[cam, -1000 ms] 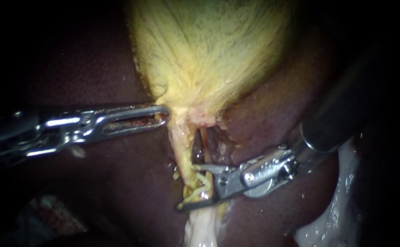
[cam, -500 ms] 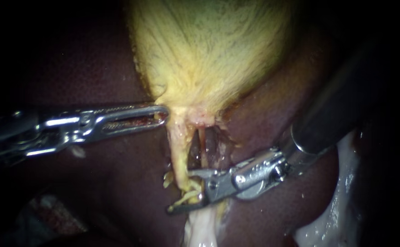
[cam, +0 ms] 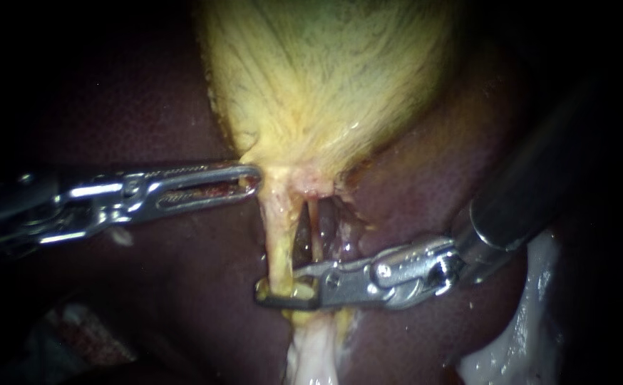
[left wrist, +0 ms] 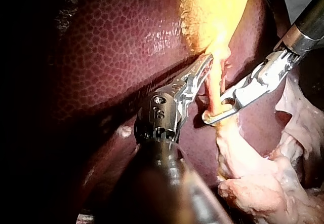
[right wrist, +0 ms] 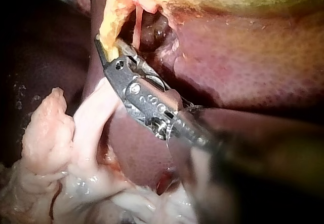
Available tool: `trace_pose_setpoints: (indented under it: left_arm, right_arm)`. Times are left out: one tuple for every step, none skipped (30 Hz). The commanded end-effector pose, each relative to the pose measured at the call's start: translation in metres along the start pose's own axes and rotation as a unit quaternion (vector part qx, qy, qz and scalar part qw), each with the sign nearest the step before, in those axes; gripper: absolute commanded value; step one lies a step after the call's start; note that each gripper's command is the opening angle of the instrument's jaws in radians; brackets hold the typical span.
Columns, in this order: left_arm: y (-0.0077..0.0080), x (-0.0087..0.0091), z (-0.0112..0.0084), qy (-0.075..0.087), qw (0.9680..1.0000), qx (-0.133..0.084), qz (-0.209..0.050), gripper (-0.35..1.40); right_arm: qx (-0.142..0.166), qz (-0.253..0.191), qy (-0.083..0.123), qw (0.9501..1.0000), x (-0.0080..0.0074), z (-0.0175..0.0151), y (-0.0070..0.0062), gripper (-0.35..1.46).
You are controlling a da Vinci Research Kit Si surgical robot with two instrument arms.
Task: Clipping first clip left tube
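Clamping down with the right instrument (cam: 283, 289), in from the right edge of the frame. Both jaws pressed onto the left tube (cam: 277, 228) from above and below, low in the centre, with only a narrow slot between them, filled by the tube. Just right of it, a thinner second tube (cam: 316, 232), clear of the jaws.

Holding with the left instrument (cam: 251, 178), in from the left edge. Slotted jaws laid together, tips nipping the edge of the gallbladder (cam: 326, 85) where it narrows at centre frame.

Yellow gallbladder filling the top centre, dark liver (cam: 147, 100) all around. Pale tissue (cam: 313, 353) trailing off the bottom edge, directly below the clamp.
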Motion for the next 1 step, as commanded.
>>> trace_pose_setpoints:
  left_arm:
    - [0.0001,0.0000,0.0001,0.000,1.0000,0.000,0.000,-0.35]
  right_arm:
    - [0.000,-0.001,0.000,1.0000,-0.0001,0.0001,0.0000,-0.35]
